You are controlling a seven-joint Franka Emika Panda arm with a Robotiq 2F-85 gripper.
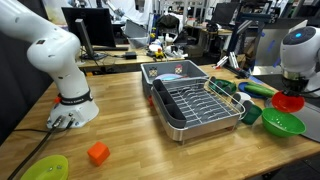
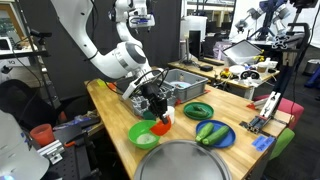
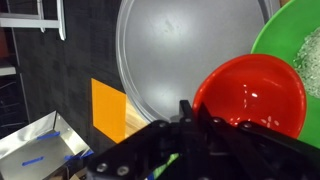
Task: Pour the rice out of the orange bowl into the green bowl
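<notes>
My gripper [image 1: 292, 80] is shut on the rim of the orange bowl [image 1: 290, 101] and holds it just above the green bowl [image 1: 283, 124] at the table's end. In an exterior view the orange bowl [image 2: 161, 127] hangs tilted over the green bowl [image 2: 141, 131], which holds white rice [image 2: 147, 140]. In the wrist view the gripper [image 3: 195, 112] pinches the near rim of the orange bowl [image 3: 250, 95]. Its inside looks glossy, with only a few grains. The green bowl [image 3: 290, 45] with rice [image 3: 311, 55] lies behind it.
A metal dish rack [image 1: 195, 100] stands mid-table, and an orange cube [image 1: 97, 153] and a yellow-green dish [image 1: 45, 168] lie near the robot base. A blue plate with green vegetables [image 2: 212, 133], a green dish [image 2: 198, 110] and a large metal tray [image 2: 185, 163] sit close to the green bowl.
</notes>
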